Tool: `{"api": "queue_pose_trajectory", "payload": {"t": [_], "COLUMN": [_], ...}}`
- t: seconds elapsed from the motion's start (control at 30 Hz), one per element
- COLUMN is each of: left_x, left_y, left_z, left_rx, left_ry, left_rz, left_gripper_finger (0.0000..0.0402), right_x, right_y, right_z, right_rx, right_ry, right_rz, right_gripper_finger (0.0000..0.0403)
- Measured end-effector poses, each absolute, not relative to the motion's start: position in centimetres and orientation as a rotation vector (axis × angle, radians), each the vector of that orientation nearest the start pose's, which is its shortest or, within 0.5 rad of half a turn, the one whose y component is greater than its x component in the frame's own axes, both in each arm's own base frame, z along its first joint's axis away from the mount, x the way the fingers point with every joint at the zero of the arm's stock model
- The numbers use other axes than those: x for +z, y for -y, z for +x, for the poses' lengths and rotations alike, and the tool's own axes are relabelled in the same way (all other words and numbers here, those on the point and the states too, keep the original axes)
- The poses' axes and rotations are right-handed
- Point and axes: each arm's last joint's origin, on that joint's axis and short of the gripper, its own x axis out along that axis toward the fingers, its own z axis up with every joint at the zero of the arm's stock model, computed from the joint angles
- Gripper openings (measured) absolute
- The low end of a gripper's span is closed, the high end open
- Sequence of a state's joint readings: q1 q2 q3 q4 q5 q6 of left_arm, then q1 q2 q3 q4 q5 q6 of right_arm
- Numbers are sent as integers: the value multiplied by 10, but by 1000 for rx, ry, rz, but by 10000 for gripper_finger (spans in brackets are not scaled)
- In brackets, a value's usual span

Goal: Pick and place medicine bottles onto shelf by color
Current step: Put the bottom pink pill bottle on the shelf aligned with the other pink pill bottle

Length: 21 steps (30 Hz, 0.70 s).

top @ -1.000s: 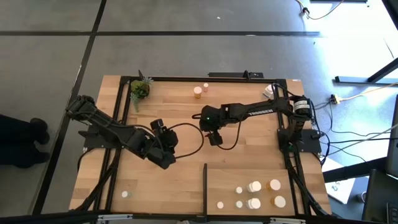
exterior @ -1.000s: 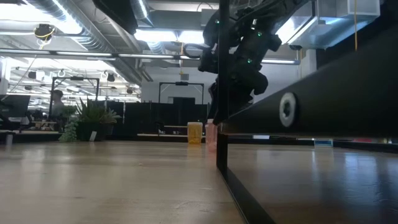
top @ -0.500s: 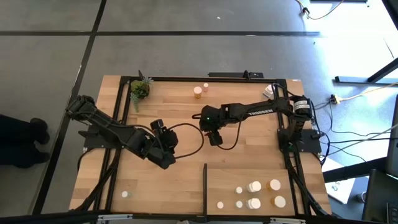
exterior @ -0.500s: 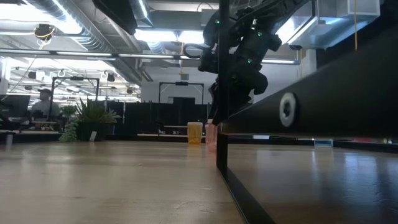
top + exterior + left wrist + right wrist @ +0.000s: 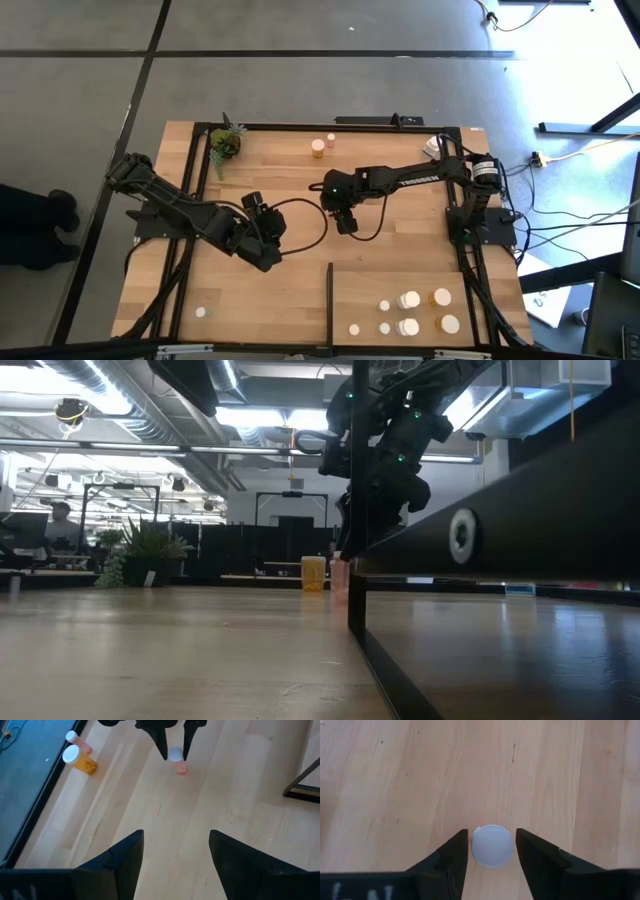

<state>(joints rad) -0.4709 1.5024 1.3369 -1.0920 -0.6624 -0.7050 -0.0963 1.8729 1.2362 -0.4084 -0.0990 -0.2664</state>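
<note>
— Right wrist view: what is the right gripper (image 5: 491, 845) doing?
— Its two dark fingers (image 5: 452, 855) flank a small pinkish bottle with a round white cap (image 5: 491, 845), a sliver of gap on each side, not yet pinching it. That bottle stands upright mid-table.
— And the left gripper (image 5: 175, 857)?
— Spread, empty, hovering over bare wood nearby.
— The light-wood shelf (image 5: 420, 285)?
— At the near right corner, carrying several white-capped bottles (image 5: 409, 300).

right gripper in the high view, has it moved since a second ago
No. The right gripper hangs at the same spot above mid-table, the same way off the shelf's black strip, straddling a white-capped bottle.
</note>
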Motion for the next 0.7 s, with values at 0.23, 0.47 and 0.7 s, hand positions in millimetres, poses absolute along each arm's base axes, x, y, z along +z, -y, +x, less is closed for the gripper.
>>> {"api": "queue_pose_trajectory", "payload": {"t": [0.23,0.47,0.7], "left_x": [300,300,300], "left_y": [112,112,114], "left_z": [259,259,258], "left_rx": [511,511,503], "left_ry": [-920,-920,-920], "left_rz": [39,39,43], "left_gripper_finger": [219,219,219], "right_x": [175,175,175], "right_y": [34,34,33], "right_z": [378,378,378], "right_rx": [135,124,100], "right_ry": [-1031,-1032,-1035], "right_rz": [-131,-111,-69], "right_gripper_finger": [131,123,124]}}
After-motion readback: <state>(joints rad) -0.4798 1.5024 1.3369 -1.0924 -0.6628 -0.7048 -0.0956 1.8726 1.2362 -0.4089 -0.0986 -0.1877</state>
